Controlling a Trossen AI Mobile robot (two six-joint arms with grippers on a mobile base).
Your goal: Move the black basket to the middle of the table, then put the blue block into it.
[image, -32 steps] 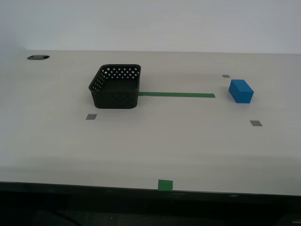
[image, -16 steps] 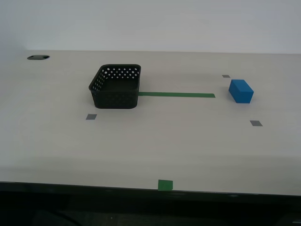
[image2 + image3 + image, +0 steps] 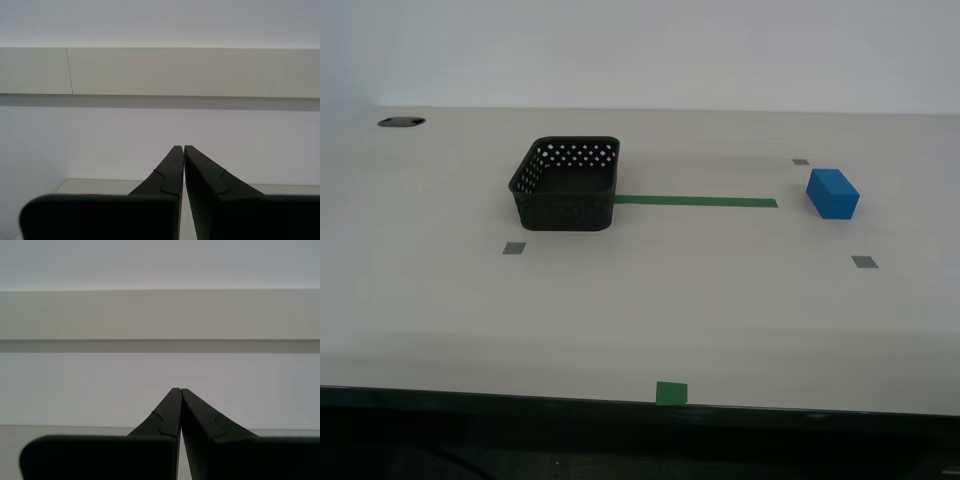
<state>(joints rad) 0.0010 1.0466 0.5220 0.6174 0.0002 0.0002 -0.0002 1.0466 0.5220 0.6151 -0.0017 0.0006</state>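
Note:
The black basket (image 3: 567,185) stands upright and empty on the table (image 3: 640,300), toward the exterior view's left, at the left end of a green tape strip (image 3: 695,201). The blue block (image 3: 832,193) lies on the table at the exterior view's right, past the strip's other end. Neither arm shows in the exterior view. My first gripper (image 3: 179,390) is shut with nothing in it and points at the far wall. My second gripper (image 3: 183,147) is shut and empty too, also facing the wall.
Small grey square marks (image 3: 514,248) (image 3: 864,262) (image 3: 801,161) lie around the tape strip. A green tape square (image 3: 671,392) sits at the table's dark front edge. A dark oval opening (image 3: 401,122) is at the far left corner.

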